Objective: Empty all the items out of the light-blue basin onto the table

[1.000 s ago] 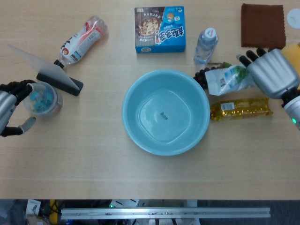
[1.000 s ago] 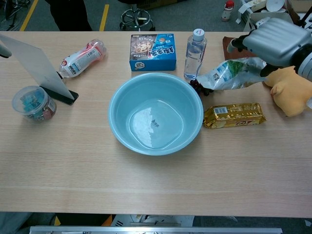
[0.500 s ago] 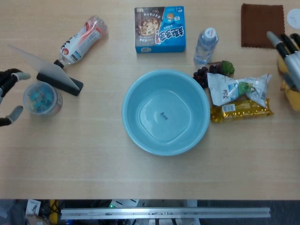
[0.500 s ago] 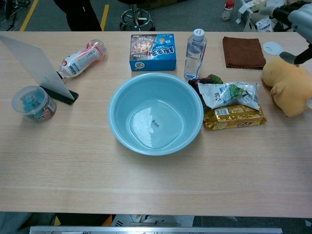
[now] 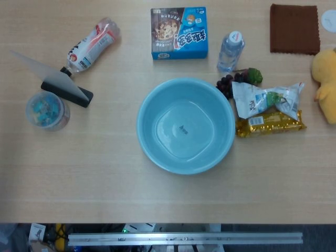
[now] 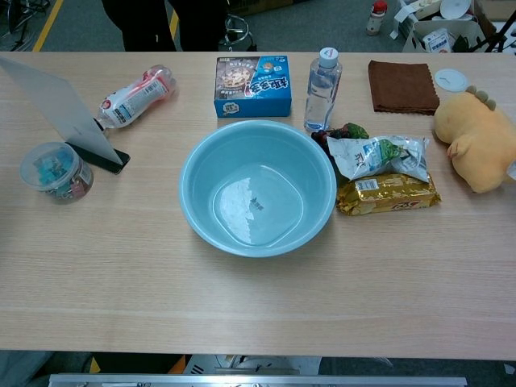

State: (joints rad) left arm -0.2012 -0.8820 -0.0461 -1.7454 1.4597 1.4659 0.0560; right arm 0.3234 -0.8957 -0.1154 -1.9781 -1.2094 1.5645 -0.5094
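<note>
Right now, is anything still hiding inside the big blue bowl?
Nothing is in the light-blue basin: both views show its bare bottom with a small dark mark in the middle. What lies beneath the basin cannot be seen, since it covers the table.

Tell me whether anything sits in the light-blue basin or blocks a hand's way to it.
Nothing visible does. The light-blue basin is empty, its top open, and no hand shows in either view. The snack bags lie beside its rim, on the table.
</note>
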